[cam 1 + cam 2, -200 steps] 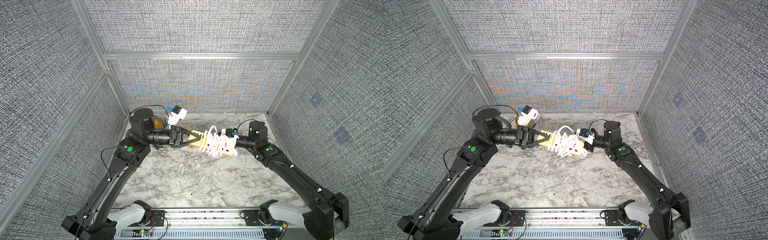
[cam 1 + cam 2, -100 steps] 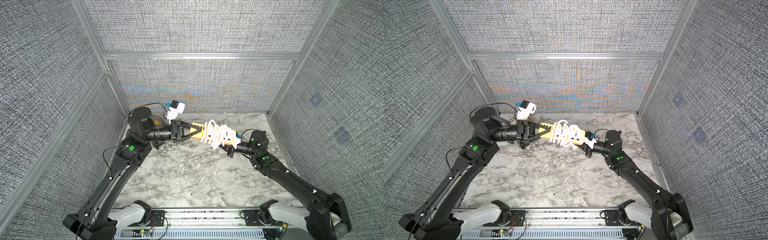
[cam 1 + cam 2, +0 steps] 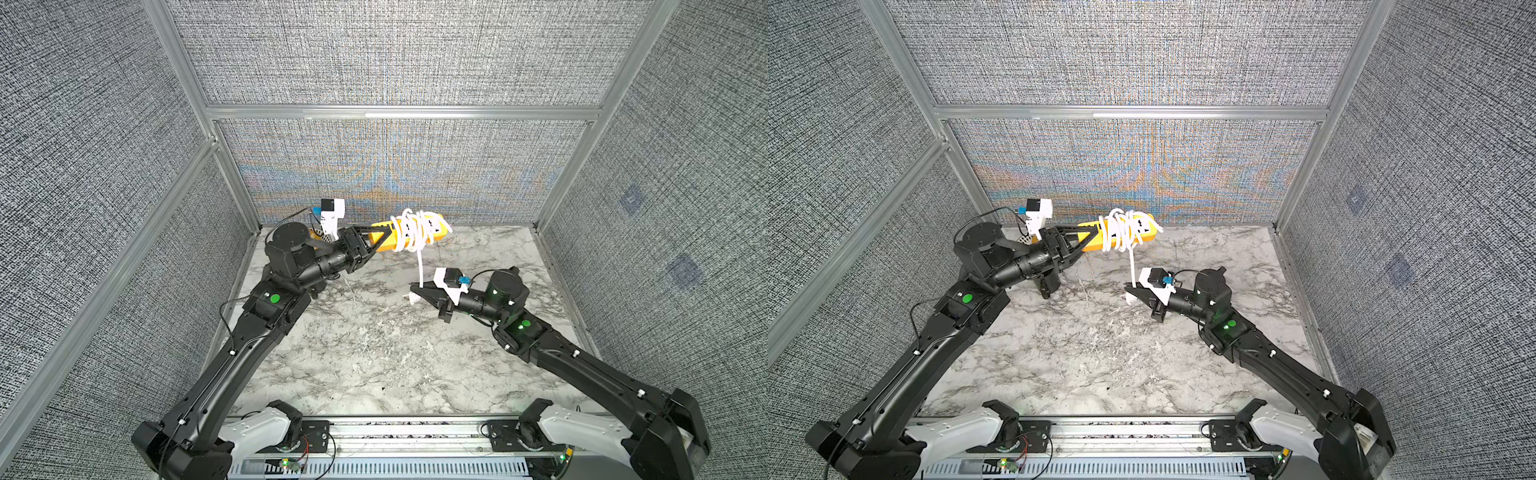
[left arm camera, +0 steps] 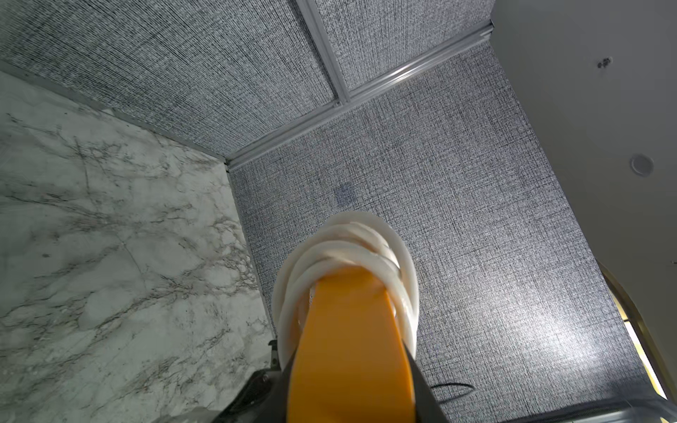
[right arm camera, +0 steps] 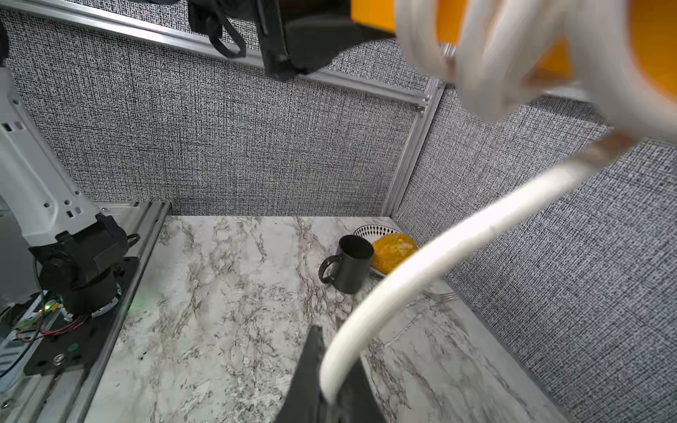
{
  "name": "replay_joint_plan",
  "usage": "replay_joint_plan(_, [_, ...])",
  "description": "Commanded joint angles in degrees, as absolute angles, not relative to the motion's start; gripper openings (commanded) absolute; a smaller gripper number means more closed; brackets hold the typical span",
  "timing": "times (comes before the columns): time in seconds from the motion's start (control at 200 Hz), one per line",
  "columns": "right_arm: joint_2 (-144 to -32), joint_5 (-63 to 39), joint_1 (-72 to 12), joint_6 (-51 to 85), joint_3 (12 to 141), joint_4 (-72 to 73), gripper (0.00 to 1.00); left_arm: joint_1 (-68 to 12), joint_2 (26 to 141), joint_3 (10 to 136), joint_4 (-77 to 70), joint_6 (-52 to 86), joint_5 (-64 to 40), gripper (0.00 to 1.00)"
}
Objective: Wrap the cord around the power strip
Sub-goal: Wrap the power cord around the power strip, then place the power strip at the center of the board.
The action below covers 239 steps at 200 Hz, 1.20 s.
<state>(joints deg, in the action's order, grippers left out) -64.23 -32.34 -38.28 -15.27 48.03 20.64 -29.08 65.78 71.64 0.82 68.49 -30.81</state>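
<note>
Power strip (image 3: 437, 227), orange-yellow, held up off the surface (image 3: 374, 353) near the back wall, clamped at one end between the fingers of the left end effector (image 3: 388, 232), free end out toward the right. Cord (image 3: 409, 235) wound in several white loops around its middle, one strand dropping to the right end effector (image 3: 413, 286), closed on that strand just short of the white plug (image 3: 409, 298), high over the marble-patterned white and grey top. Grey woven panels (image 3: 395, 54) in aluminium framing (image 3: 399, 112) on three sides. Far left corner, from the right wrist: black mug (image 5: 350, 263) just beside a patterned plate (image 5: 373, 230) bearing an orange-yellow speckled fruit-like lump (image 5: 394, 251).
</note>
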Motion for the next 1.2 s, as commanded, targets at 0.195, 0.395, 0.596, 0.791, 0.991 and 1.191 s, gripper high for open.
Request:
replay_joint_plan(0.195, [-65.3, -19.6, -47.4, -31.2, 60.0, 0.0, 0.00, -29.0, 69.7, 76.0, 7.5, 55.5, -19.3, 0.00])
replay_joint_plan(0.395, [-67.4, -11.8, -49.7, -38.7, 70.5, -11.7, 0.00, -29.0, 70.2, 74.9, 14.2, 41.7, -16.8, 0.00])
replay_joint_plan(0.596, [-72.4, -8.7, -49.0, -41.7, 75.3, -16.7, 0.00, -29.0, 72.4, 74.7, 22.9, 34.9, -23.3, 0.00])
replay_joint_plan(0.791, [-76.6, -3.2, -48.3, -43.4, 79.0, -19.5, 0.00, -29.0, 71.3, 66.5, 26.0, 30.9, -23.1, 0.00])
replay_joint_plan(0.991, [-79.4, 1.8, -48.3, -48.0, 80.5, -21.4, 0.00, -29.1, 73.8, 65.2, 29.3, 26.4, -27.1, 0.00])
replay_joint_plan(1.191, [-81.5, 1.1, -46.6, -54.3, 77.3, -16.4, 0.00, -29.1, 78.7, 64.3, 30.9, 24.4, -36.4, 0.00])
